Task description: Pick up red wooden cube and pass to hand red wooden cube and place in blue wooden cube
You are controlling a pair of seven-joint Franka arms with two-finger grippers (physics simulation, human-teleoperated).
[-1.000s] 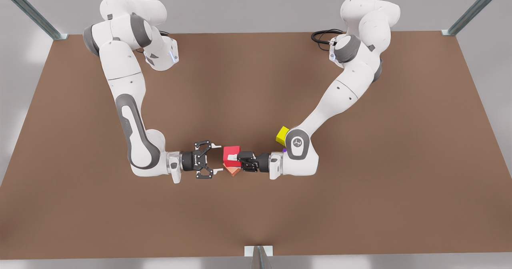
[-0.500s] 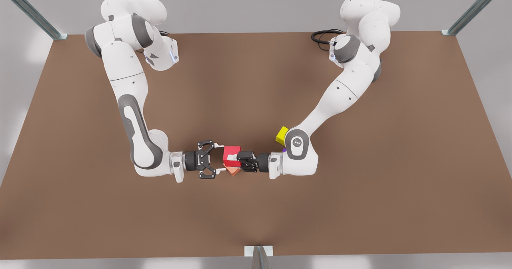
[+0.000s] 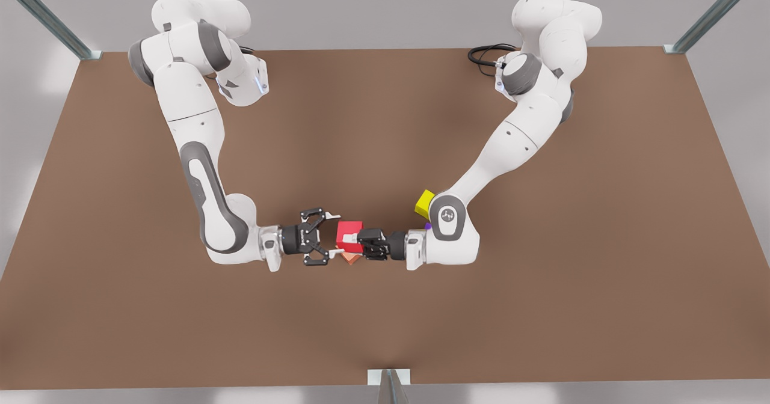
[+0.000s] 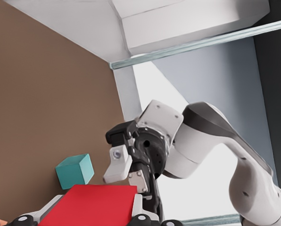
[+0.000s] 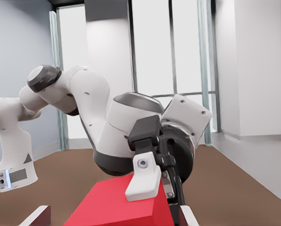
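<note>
My left gripper point(image 3: 364, 243) is pinching the small bright red wooden cube point(image 3: 348, 233) mid-air over the brown tabletop point(image 3: 385, 151). My right gripper point(image 3: 335, 234) is spread around its edge. If left releases before right clamps, it probably drops.

White-and-grey arms, black pincers

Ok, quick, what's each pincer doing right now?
Right pincer: open, its fingers either side of the red block.
Left pincer: closed on the red block.
</note>
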